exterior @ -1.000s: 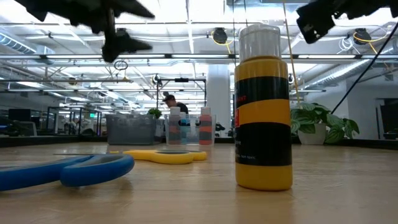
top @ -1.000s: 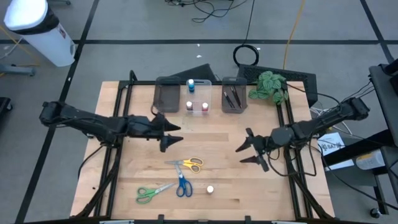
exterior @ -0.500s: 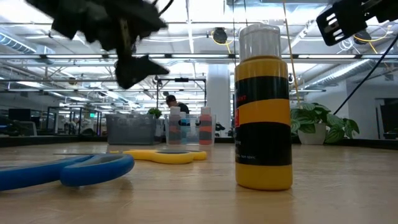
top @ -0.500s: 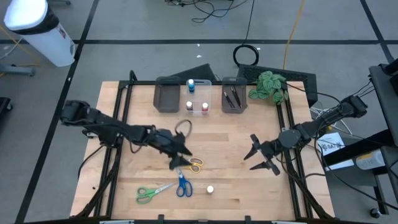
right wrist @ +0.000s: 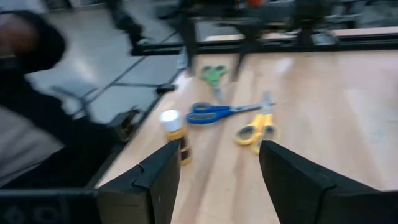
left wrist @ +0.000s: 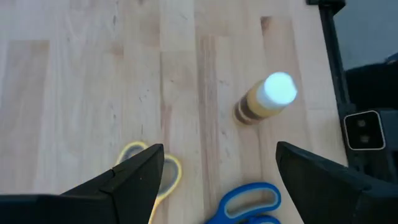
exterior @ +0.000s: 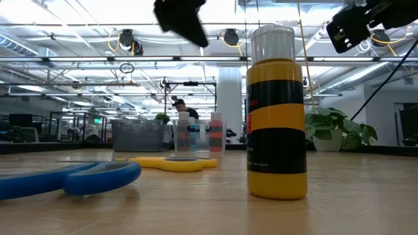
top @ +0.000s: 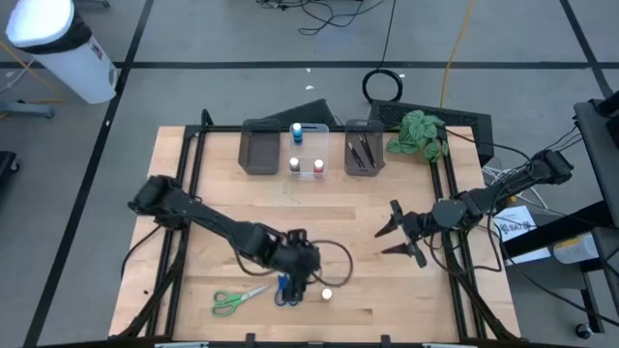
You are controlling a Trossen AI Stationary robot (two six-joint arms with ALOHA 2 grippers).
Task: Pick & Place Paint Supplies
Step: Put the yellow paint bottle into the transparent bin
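Closest to the low camera stands a yellow paint bottle [exterior: 277, 111] with black bands and a white cap, detail the overhead view reduces to a small white dot [top: 328, 294]. Blue scissors [exterior: 68, 179] lie beside it, yellow scissors [exterior: 175, 163] farther back. From above, the left gripper [top: 302, 274] covers the yellow pair; its wrist camera shows both handles [left wrist: 152, 173] between spread, empty fingers. Green scissors [top: 235, 300] appear only overhead and from the right wrist. Right gripper [top: 398, 235] hovers open, well apart. Farthest back, bins [top: 259, 151] hold bottles [top: 307, 166] and brushes [top: 363, 150], beside a plant [top: 419, 133].
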